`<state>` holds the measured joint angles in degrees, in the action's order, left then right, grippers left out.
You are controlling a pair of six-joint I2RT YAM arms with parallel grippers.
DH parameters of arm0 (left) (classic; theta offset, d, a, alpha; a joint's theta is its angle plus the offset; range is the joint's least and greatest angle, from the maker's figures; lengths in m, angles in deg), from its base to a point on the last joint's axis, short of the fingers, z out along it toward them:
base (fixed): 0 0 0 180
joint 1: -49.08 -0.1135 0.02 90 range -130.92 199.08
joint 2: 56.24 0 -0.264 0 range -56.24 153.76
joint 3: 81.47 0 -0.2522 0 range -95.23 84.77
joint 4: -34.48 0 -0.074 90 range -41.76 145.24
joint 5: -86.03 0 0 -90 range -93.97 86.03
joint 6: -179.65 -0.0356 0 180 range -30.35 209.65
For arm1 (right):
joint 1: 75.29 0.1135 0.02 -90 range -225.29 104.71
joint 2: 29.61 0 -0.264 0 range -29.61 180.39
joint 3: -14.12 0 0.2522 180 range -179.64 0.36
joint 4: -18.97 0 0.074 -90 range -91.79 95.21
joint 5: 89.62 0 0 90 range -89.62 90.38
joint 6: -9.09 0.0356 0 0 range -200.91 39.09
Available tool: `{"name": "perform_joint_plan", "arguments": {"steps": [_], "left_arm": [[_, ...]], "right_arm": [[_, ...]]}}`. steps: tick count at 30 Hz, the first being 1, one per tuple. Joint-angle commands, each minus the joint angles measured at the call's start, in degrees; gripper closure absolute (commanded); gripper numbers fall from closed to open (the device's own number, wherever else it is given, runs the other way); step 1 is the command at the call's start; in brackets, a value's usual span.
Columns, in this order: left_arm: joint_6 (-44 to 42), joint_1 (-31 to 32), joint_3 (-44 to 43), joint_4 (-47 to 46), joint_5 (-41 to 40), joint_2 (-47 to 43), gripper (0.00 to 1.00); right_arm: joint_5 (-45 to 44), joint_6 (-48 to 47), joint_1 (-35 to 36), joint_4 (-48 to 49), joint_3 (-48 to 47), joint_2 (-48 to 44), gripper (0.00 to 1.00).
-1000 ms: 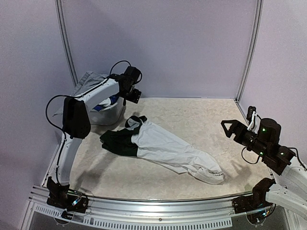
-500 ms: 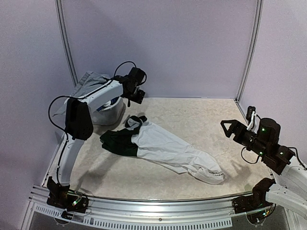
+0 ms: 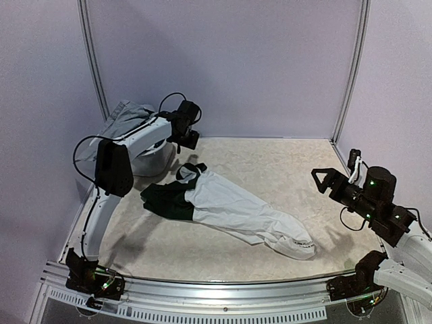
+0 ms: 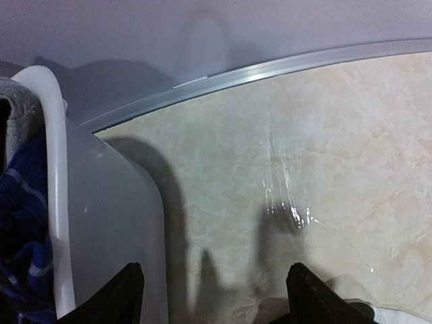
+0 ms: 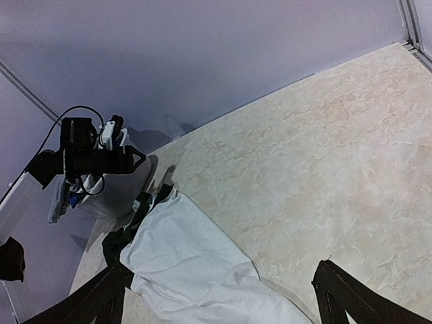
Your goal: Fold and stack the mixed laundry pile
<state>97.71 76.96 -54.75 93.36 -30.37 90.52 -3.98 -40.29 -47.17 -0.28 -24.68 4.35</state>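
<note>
Judging by how things lie, the job has barely begun: nothing in view is folded and no stack exists anywhere on the table [image 3: 283, 162].

One white T-shirt with dark green sleeves [image 3: 236, 209] lies rumpled and stretched out, its sleeves toward 10 o'clock and its hem trailing toward 5 o'clock in the overhead view. It has not been spread flat, so smoothing it probably comes before any fold.

The other pieces sit at 10 o'clock in the white basket [image 3: 152, 162]. A grey garment [image 3: 125, 115] is draped over its far rim, and a blue plaid piece [image 4: 20, 223] is tucked inside against the wall. How many more pieces lie beneath them cannot be told.

The left claw [image 4: 216, 277] hangs just beside the basket on its 3 o'clock side, above bare table. Its fingers are spread and nothing is between them. The right claw [image 3: 322, 181] is poised at 3 o'clock, well apart from the shirt, released wide and empty.

What remains is nearly everything: flattening and folding this shirt, drawing each remaining piece out of the basket, folding it, and building the stack.
</note>
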Motion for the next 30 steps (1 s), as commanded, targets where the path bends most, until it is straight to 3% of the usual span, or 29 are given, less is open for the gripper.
{"name": "perform_joint_plan", "arguments": {"steps": [1, 19, 24, 30], "left_arm": [[0.78, -5.15, -0.09, 2.17, -1.40, 0.43, 0.25], [1.19, -10.13, -0.14, 2.47, 1.54, -1.17, 0.23], [1.44, -7.07, 4.31, 2.72, 2.80, -8.04, 0.14], [3.23, -3.26, 17.30, -0.78, 0.79, -20.79, 0.05]], "right_arm": [[-0.38, -0.80, 0.29, 0.62, 0.60, 0.71, 0.01], [-0.66, -0.96, 0.34, 1.49, 0.68, 1.99, 0.01], [-0.80, -1.19, 0.29, 1.80, 0.43, 3.22, 0.01], [1.01, -0.99, 0.33, 1.35, -0.23, 4.48, 0.01]]}}
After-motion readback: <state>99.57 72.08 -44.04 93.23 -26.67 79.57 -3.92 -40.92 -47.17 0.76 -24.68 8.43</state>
